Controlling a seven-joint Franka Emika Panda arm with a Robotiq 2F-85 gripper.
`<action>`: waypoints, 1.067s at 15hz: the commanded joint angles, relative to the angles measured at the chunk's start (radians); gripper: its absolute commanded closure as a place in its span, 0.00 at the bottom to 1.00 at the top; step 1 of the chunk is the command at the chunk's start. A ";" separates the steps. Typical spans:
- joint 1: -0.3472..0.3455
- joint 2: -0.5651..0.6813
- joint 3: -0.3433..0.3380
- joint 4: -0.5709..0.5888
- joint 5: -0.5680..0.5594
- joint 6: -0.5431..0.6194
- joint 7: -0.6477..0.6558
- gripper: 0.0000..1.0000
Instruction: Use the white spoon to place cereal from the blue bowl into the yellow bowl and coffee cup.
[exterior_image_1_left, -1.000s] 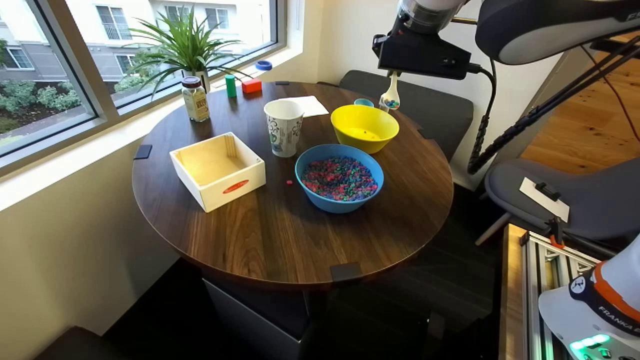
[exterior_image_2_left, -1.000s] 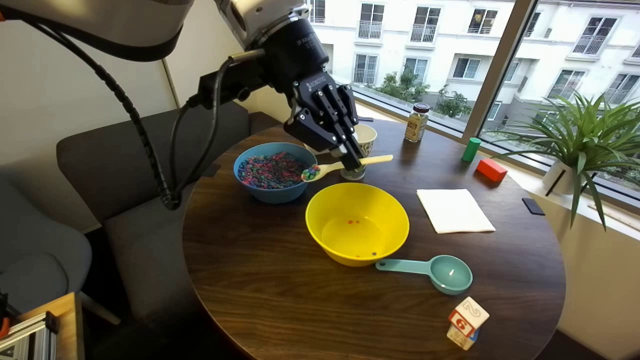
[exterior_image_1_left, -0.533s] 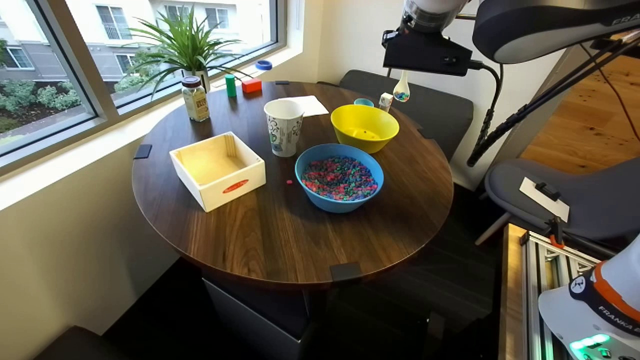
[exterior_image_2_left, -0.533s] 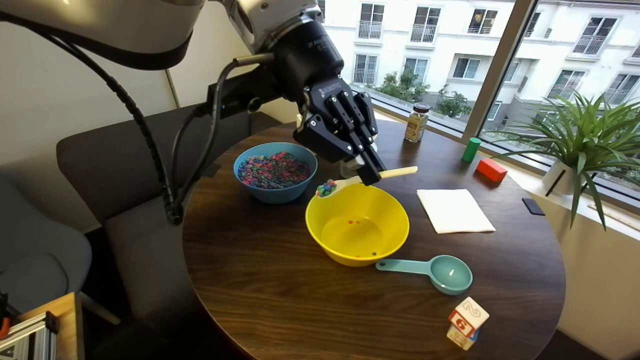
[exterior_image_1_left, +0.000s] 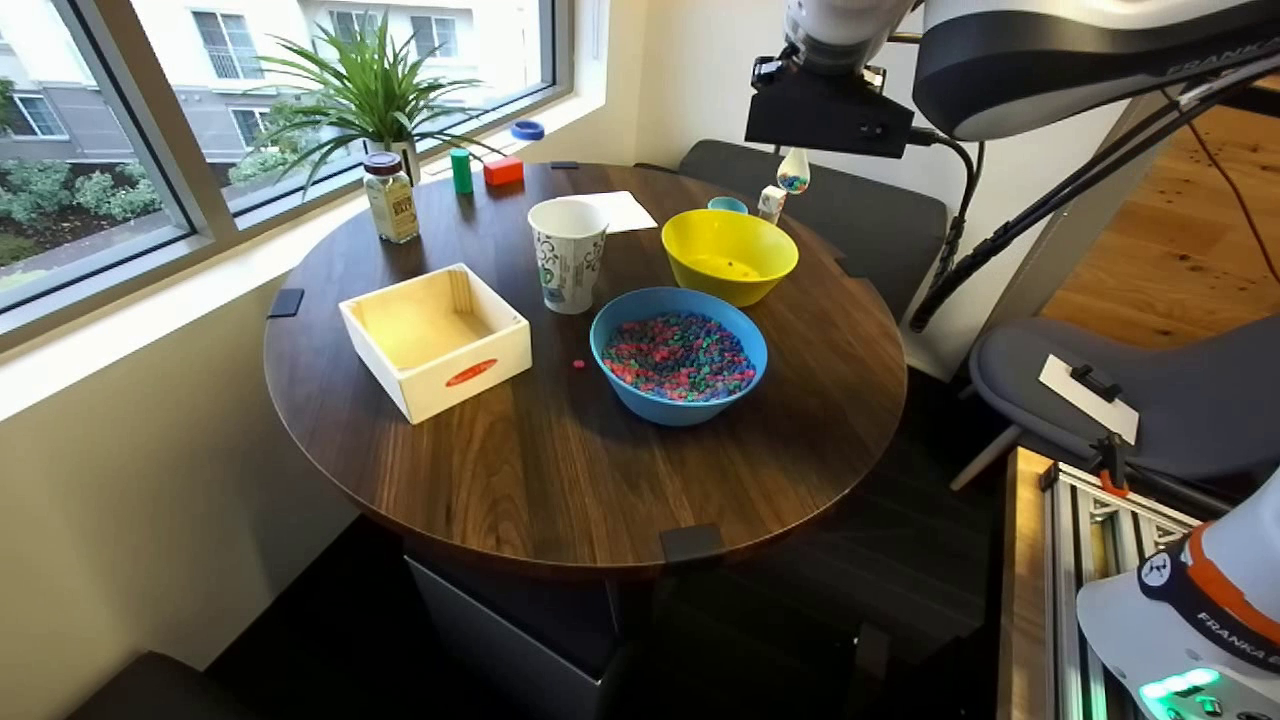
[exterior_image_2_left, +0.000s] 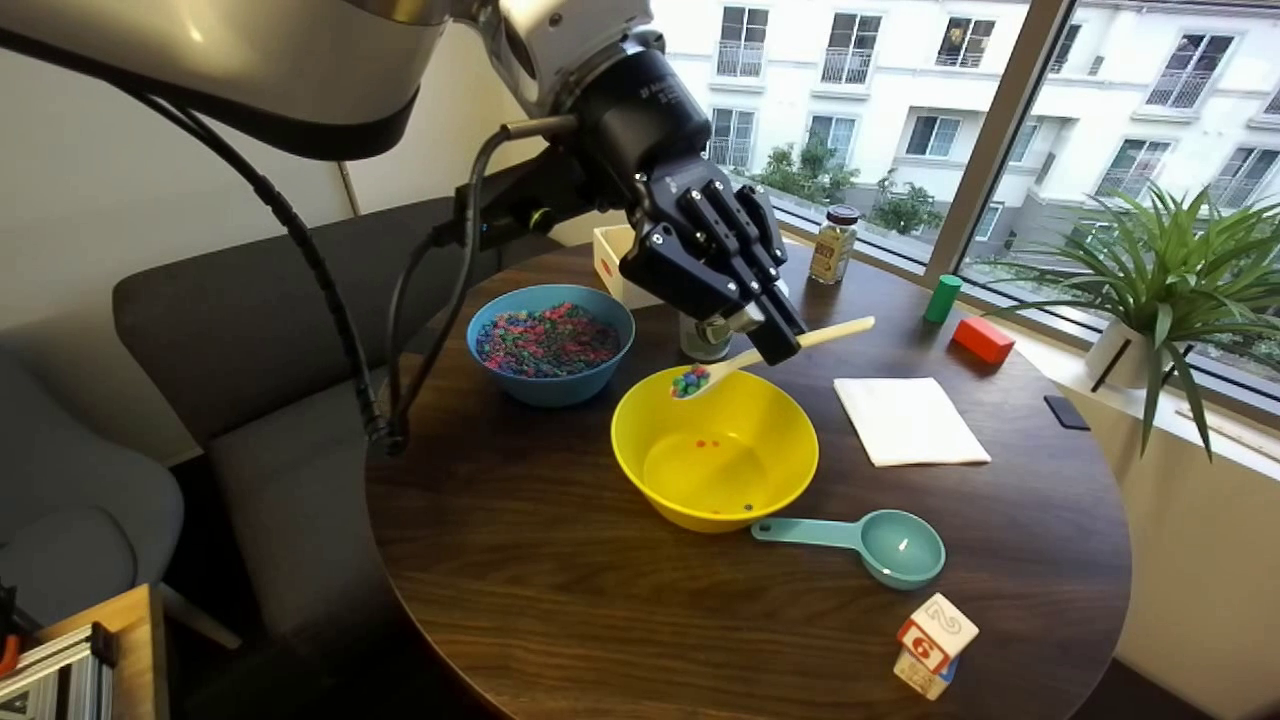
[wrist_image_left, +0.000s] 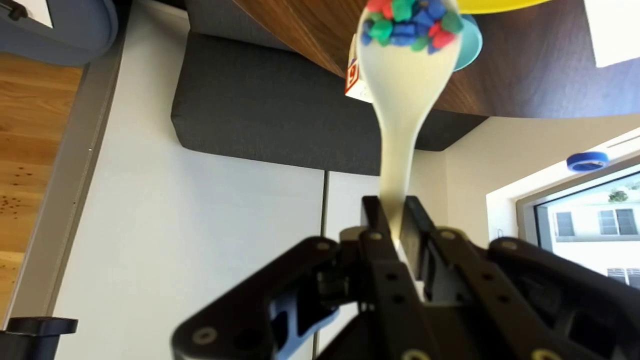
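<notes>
My gripper (exterior_image_2_left: 778, 345) is shut on the handle of the white spoon (wrist_image_left: 400, 100). The spoon is in the air with a small heap of cereal (wrist_image_left: 410, 25) in its bowl. In an exterior view the spoon's bowl overlaps the rear rim of the yellow bowl (exterior_image_2_left: 700, 515), handle end higher. In an exterior view the spoon (exterior_image_1_left: 797, 162) appears above and beyond the yellow bowl (exterior_image_1_left: 725, 287). A few pieces lie inside the yellow bowl. The blue bowl (exterior_image_1_left: 680, 412) holds much cereal (exterior_image_1_left: 680, 358). The coffee cup (exterior_image_1_left: 568, 262) stands upright; my gripper mostly hides it in an exterior view (exterior_image_2_left: 704, 340).
A white square box (exterior_image_1_left: 440, 345), a spice jar (exterior_image_1_left: 390, 200), a white napkin (exterior_image_2_left: 912, 422), a teal measuring scoop (exterior_image_2_left: 900, 550), lettered blocks (exterior_image_2_left: 935, 645), a red block (exterior_image_2_left: 984, 340) and a green cylinder (exterior_image_2_left: 942, 298) are on the table. One stray piece (exterior_image_1_left: 579, 365) lies beside the blue bowl.
My gripper and the loaded spoon have moved a little way until the spoon overlaps the yellow bowl's rim in an exterior view. The cereal stays on the spoon.
</notes>
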 joint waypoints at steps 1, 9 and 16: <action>0.022 0.044 0.001 0.034 -0.053 -0.054 0.047 0.97; 0.046 0.095 -0.004 0.076 -0.095 -0.097 0.071 0.97; 0.057 0.108 -0.003 0.092 -0.132 -0.128 0.069 0.97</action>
